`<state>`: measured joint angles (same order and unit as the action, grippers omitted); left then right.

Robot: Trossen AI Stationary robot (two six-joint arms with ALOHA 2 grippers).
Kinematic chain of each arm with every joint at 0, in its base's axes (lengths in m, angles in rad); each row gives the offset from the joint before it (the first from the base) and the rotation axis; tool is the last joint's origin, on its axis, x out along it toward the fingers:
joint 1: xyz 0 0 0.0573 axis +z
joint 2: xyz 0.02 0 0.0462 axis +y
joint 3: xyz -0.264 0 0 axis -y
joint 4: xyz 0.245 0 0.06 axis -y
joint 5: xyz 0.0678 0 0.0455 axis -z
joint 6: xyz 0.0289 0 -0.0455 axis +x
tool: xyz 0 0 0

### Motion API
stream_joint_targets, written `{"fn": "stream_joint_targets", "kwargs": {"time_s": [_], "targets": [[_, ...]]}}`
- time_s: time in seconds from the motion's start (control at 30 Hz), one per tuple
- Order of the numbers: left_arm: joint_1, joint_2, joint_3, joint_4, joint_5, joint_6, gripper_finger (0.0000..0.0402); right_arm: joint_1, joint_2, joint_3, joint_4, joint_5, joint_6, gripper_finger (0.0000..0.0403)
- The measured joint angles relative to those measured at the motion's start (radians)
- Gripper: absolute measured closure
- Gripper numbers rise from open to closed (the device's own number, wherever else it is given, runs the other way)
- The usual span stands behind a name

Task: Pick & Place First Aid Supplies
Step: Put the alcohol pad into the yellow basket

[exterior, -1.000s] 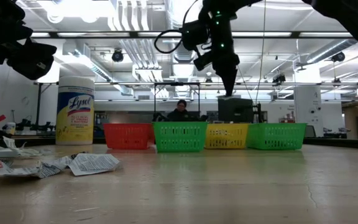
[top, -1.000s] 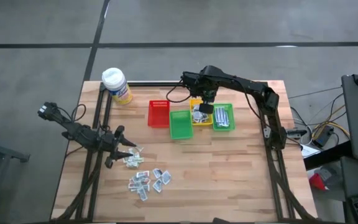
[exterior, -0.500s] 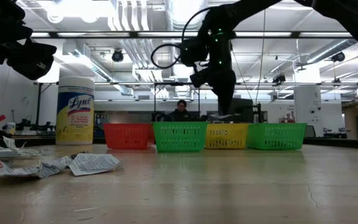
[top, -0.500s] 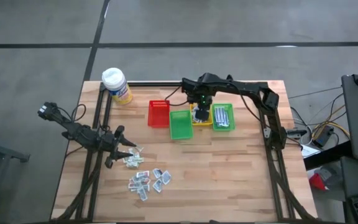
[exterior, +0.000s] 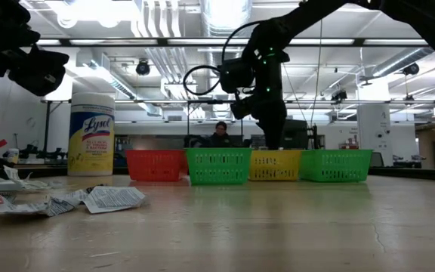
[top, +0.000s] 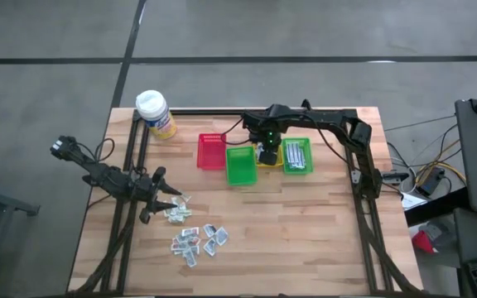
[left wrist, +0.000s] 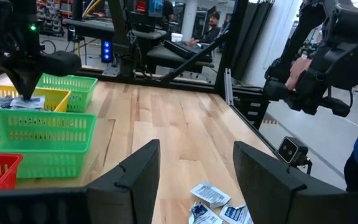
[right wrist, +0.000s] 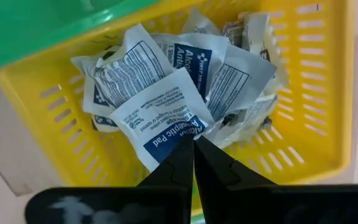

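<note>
My right gripper reaches down into the yellow bin, shut on a white packet with a blue stripe. That packet lies on top of several crinkly white packets in the bin. My left gripper hovers open over the far-left edge of the loose pile of packets, touching nothing. The left wrist view shows its open fingers above a few packets. White strips lie in the right green bin. My right gripper pinches the blue-striped packet by its edge between the two fingertips, coming from above and pointing down. The packet lies nearly flat on the other packets inside the yellow bin.
A red bin, a green bin, the yellow bin and a second green bin stand in a row at the table's far middle. A yellow wipes canister stands at the far left corner. Bare wood lies to the near right.
My right gripper has come down from above the bins into the yellow bin, shifting slightly toward the near edge, carrying the packet with it. The packet now lies on the others in the bin. My left arm has kept still.
</note>
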<state>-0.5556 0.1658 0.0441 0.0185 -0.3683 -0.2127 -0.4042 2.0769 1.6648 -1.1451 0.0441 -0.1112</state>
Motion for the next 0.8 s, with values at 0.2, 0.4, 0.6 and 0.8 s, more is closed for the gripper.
{"fn": "stream_joint_targets", "kwargs": {"time_s": [0.2,0.4,0.6,0.8], "targets": [[0.000,0.000,0.000,0.006,0.000,0.000,0.0204,0.000,0.000,-0.020,0.021,0.000,0.000,0.0394],[0.000,0.000,0.000,0.007,0.000,0.000,0.0204,0.000,0.000,-0.036,0.035,0.000,0.000,0.0394],[0.000,0.000,0.000,0.008,0.000,0.000,0.0204,0.000,0.000,-0.038,0.033,0.000,0.000,0.0388],[0.000,0.000,0.000,0.008,0.000,0.000,0.0204,0.000,0.000,-0.038,0.032,0.000,-0.001,0.0345]]}}
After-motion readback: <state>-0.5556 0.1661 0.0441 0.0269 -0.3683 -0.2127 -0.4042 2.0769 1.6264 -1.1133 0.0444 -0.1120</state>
